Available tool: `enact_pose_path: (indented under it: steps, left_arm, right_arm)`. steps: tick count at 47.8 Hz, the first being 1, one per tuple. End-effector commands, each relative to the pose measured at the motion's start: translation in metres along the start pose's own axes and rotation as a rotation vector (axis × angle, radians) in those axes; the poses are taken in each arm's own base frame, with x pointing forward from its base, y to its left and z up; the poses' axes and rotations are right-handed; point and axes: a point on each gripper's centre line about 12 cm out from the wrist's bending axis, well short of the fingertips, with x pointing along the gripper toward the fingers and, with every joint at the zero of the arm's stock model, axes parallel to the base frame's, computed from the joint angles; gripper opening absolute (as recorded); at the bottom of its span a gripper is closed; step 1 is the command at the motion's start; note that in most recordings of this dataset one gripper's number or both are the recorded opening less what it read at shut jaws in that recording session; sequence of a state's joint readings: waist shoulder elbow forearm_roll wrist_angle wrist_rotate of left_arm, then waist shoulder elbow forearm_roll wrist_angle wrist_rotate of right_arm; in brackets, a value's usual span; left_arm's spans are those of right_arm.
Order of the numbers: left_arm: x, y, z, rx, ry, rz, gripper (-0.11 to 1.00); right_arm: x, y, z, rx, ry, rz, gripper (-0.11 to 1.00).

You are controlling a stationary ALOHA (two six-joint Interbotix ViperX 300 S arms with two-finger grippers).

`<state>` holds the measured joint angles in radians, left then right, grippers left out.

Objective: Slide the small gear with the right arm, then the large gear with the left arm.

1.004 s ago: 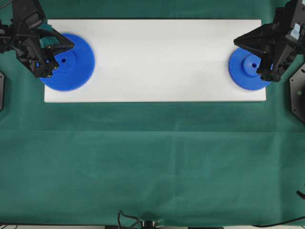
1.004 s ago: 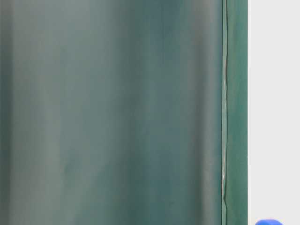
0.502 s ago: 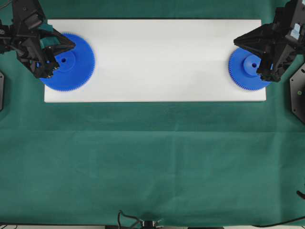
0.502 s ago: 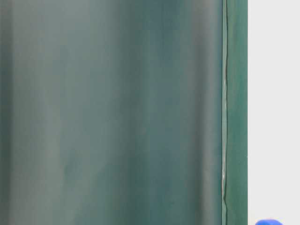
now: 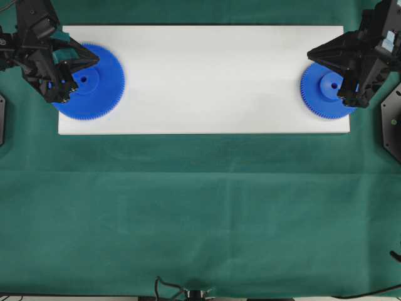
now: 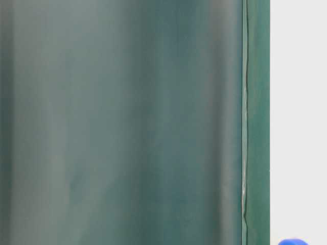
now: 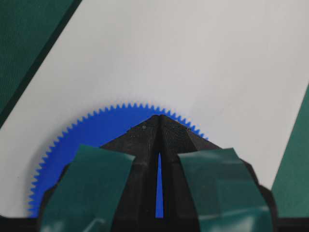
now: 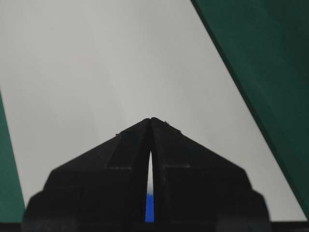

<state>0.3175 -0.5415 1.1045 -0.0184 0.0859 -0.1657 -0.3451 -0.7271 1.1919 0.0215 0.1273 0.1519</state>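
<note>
The large gear (image 5: pixel 103 84) lies flat at the left end of the white board (image 5: pixel 200 75). My left gripper (image 5: pixel 96 60), with teal patches, hovers over the gear's upper left part, shut and holding nothing. From the left wrist, its joined tip (image 7: pixel 159 116) sits just inside the large gear's (image 7: pixel 96 135) far teeth. The small gear (image 5: pixel 316 94) lies at the board's right end. My all-black right gripper (image 5: pixel 309 55) is shut and empty, its tip at the gear's upper left rim. Through the right wrist's finger slit, a sliver of the small gear (image 8: pixel 150 210) shows behind the tip (image 8: pixel 150 119).
The board rests on green cloth (image 5: pixel 200 213) that covers the table. The stretch of board (image 8: pixel 96 72) between the two gears is bare. In the table-level view, a blue gear edge (image 6: pixel 292 241) shows on the white board (image 6: pixel 299 102), before a green backdrop.
</note>
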Motion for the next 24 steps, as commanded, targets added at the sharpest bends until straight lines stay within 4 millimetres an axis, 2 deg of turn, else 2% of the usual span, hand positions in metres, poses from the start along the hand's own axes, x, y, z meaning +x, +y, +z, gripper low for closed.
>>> enact_pose_path:
  steps: [1,13,24]
  left_arm:
    - [-0.002,-0.002,0.010,0.004,-0.033,-0.007,0.00]
    - [-0.002,-0.008,0.010,0.021,-0.033,-0.026,0.00]
    - [-0.002,-0.019,0.008,0.044,-0.031,-0.061,0.00]
  right_arm:
    - [-0.001,0.002,0.008,0.001,-0.025,0.006,0.53]
    - [-0.001,0.004,0.008,-0.004,-0.025,0.015,0.53]
    - [-0.002,0.018,0.008,-0.037,-0.027,0.067,0.53]
